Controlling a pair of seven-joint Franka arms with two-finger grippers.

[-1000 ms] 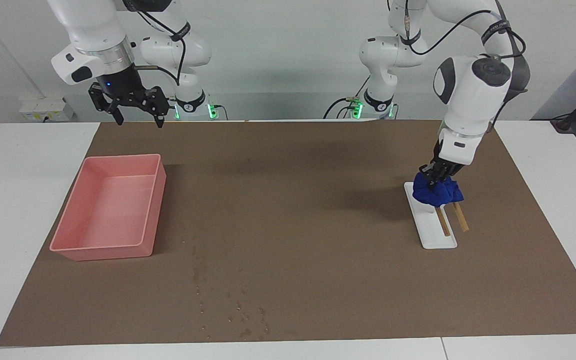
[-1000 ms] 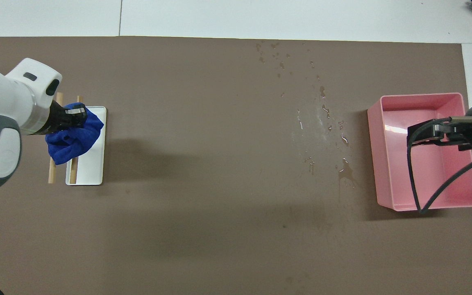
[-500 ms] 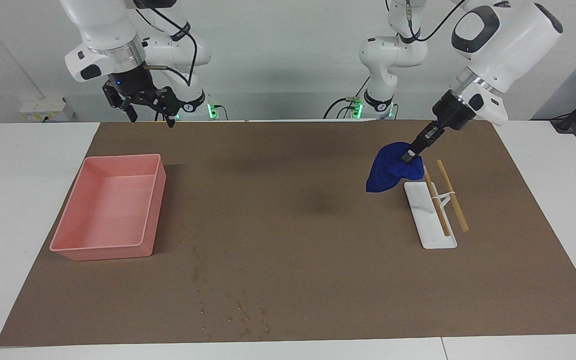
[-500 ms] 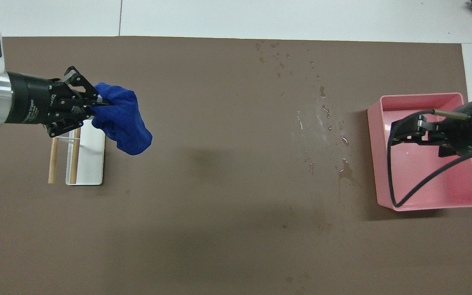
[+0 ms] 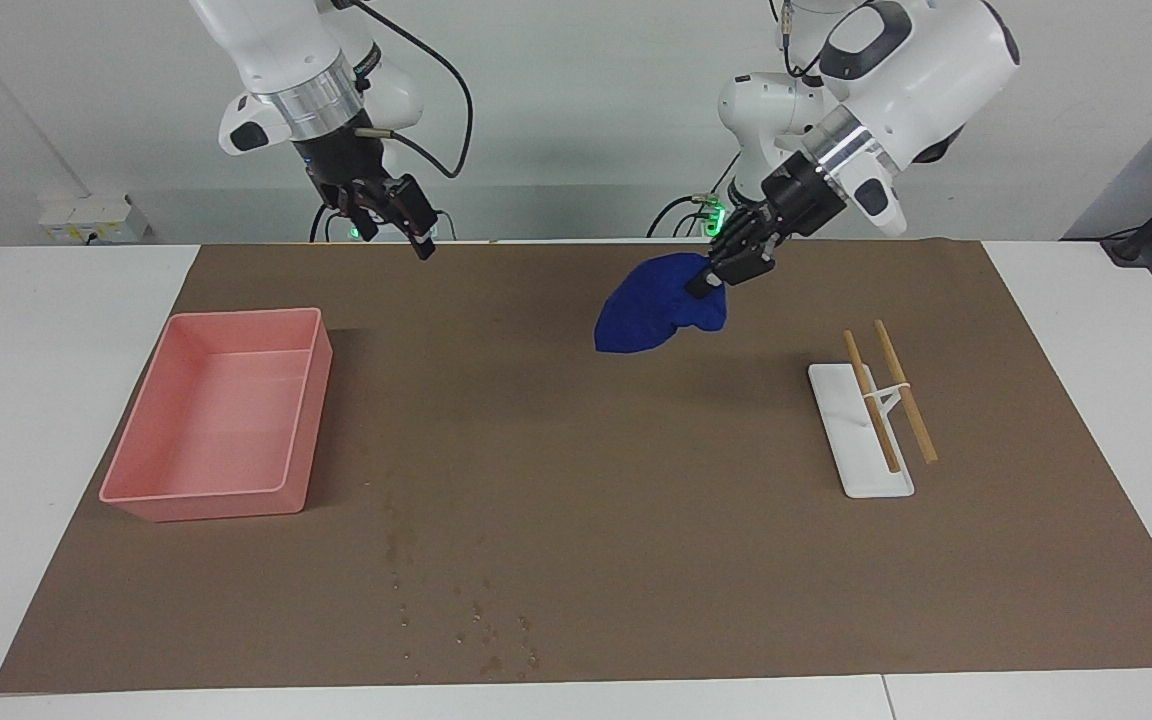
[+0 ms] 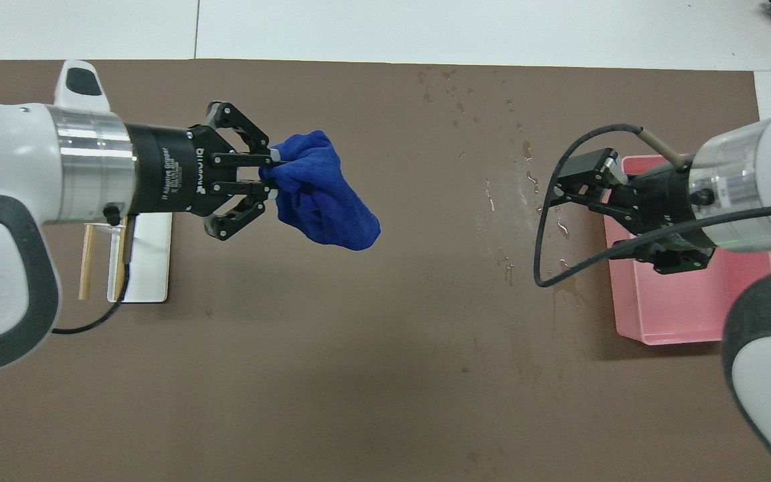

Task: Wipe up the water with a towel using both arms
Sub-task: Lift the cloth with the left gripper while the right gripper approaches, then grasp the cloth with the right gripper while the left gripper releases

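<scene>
Blue bunched terry towel (image 5: 658,305) hangs clamped in the left end effector (image 5: 719,272); held by one corner, it could slip. Right end effector (image 5: 388,213) gapes empty.

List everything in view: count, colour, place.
towel: 1, blue, hanging in the air from the left gripper
water: scattered droplets, dark, on the mat beside the bin and farther from the robots
bin: 1, pink, right arm's end
rack: 1, white with two wooden rods, left arm's end
mat: 1, brown, covering the table
left gripper: black, shut on the towel, over the mat
right gripper: black, open, raised over the mat beside the bin
</scene>
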